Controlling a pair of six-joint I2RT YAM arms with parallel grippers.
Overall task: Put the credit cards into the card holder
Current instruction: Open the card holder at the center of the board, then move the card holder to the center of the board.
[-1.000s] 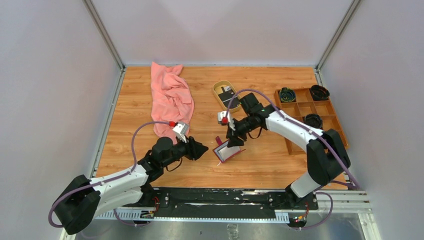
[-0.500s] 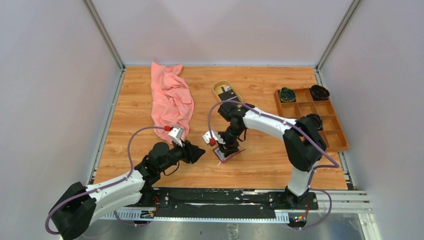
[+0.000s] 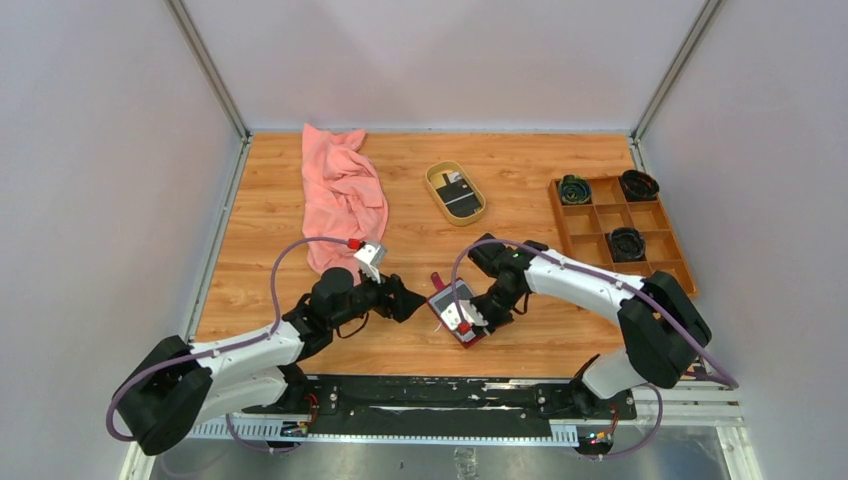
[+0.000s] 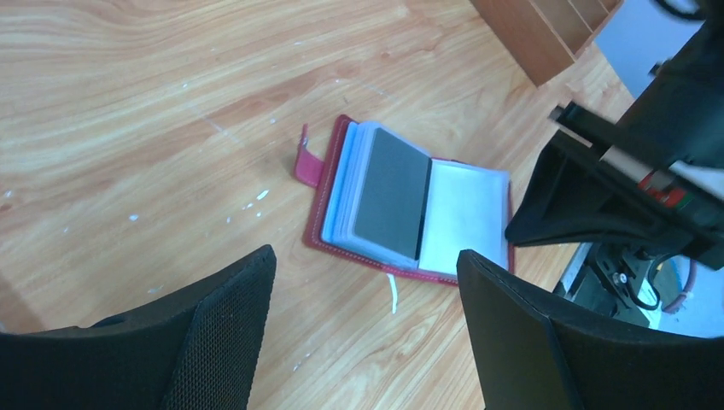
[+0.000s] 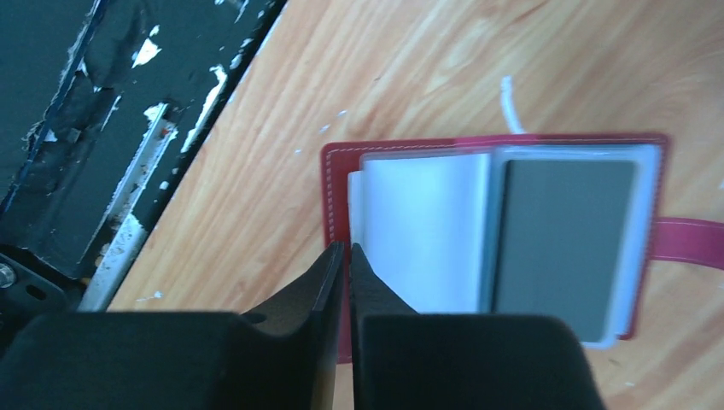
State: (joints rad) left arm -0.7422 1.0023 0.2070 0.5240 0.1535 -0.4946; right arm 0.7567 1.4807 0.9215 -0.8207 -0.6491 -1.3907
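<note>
From above, the card holder [image 3: 447, 301] lies spread open on the worktop [image 3: 250, 250] between the two tools. The left tool [image 3: 405, 300] hovers just beside it, jaws wide and empty, while the right tool [image 3: 475, 322] reaches in from the other side with its closed tips on the holder's near edge, seemingly to pin the pages so they cannot fold shut. The loose credit cards [image 3: 457, 192] wait in the oval dish [image 3: 431, 186], well beyond both tools across bare wood. A pink cloth [image 3: 342, 195] lies beyond the left tool and a wooden tray [image 3: 608, 192] off past the right arm, neither in the way. In the left wrist view the holder sits just ahead of the spread fingers [image 4: 230, 316], with a grey card [image 4: 391, 195] in one sleeve and a pale sleeve beside it. There is open wood on this tool's side for an approach. In the right wrist view the fingers [image 5: 376, 290] are pressed together with only a slit between them, their tips at the red cover's edge. Whether they nip the cover or merely press it, I cannot tell. The black rail [image 5: 128, 128] at the worktop's near edge lies close beside this tool — little room to back off there.
</note>
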